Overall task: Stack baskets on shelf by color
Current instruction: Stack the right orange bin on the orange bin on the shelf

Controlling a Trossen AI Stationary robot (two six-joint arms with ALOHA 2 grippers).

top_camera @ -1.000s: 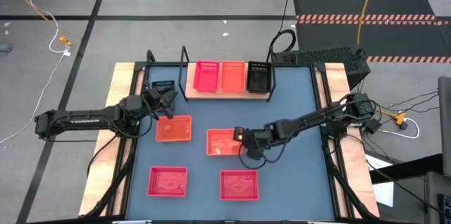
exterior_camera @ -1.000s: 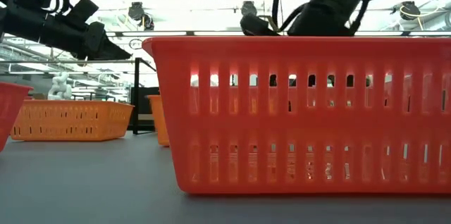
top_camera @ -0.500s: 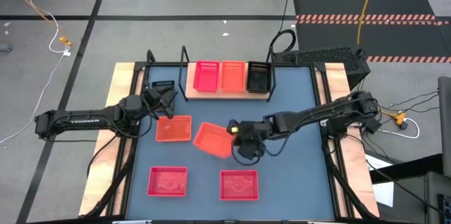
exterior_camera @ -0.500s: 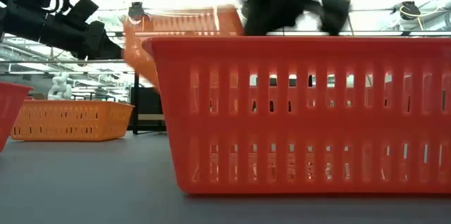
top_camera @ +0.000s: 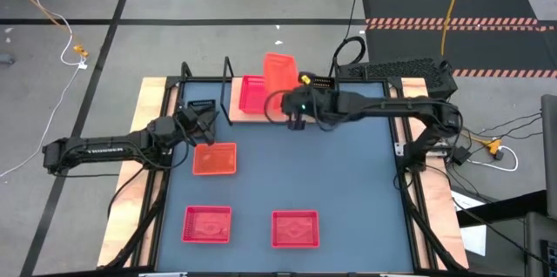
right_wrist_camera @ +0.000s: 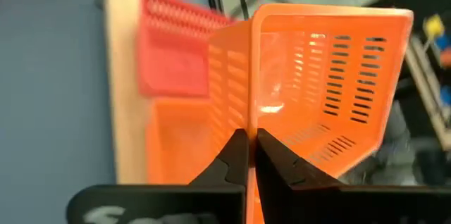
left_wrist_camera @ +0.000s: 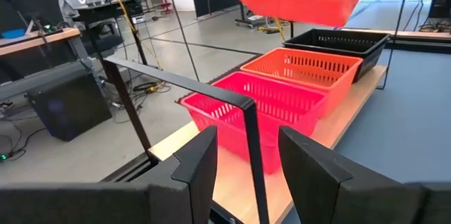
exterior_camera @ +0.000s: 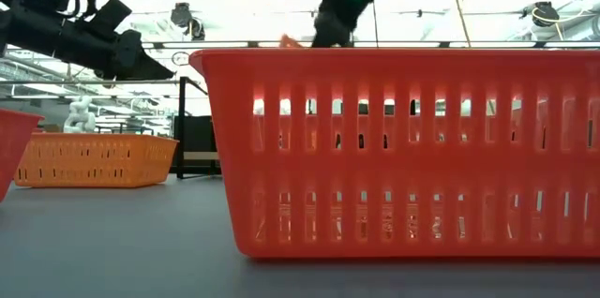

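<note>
A: What's the right gripper (right_wrist_camera: 248, 155) doing?

B: Its two dark fingers are pinched tight on one thin side wall of an orange rectangular plastic mesh basket (top_camera: 278, 70), and the basket hangs tilted from that single edge. It is in the air above the light wooden shelf board in its thin black wire frame (top_camera: 270, 116), at the far side of the table.

A: Why hold it by the wall?

B: Probably because the wall is the only part thin enough for the fingers. A one-sided grip lets the tray swing, which would explain the tilt.

A: What's under it?

B: Three baskets sit side by side on the shelf: a pinkish-red mesh basket (left_wrist_camera: 264, 108), another orange mesh basket (left_wrist_camera: 303, 70) in the middle, and a black mesh basket (left_wrist_camera: 343, 41). The lifted one hangs roughly over the pinkish-red and orange pair. By colour it belongs inside the orange one, so I judge it needs levelling and lining up before it goes down.

A: And the left gripper (left_wrist_camera: 243, 160)?

B: Parted, holding nothing, waiting near the shelf's left end, just beyond an orange-red basket (top_camera: 214, 159) on the blue-grey tabletop (top_camera: 348, 181). Two more pinkish-red baskets (top_camera: 208, 224) lie near the front edge, not yet stacked.

A: Any risk?

B: The basket could catch a rim or the wire frame if lowered tilted.
</note>
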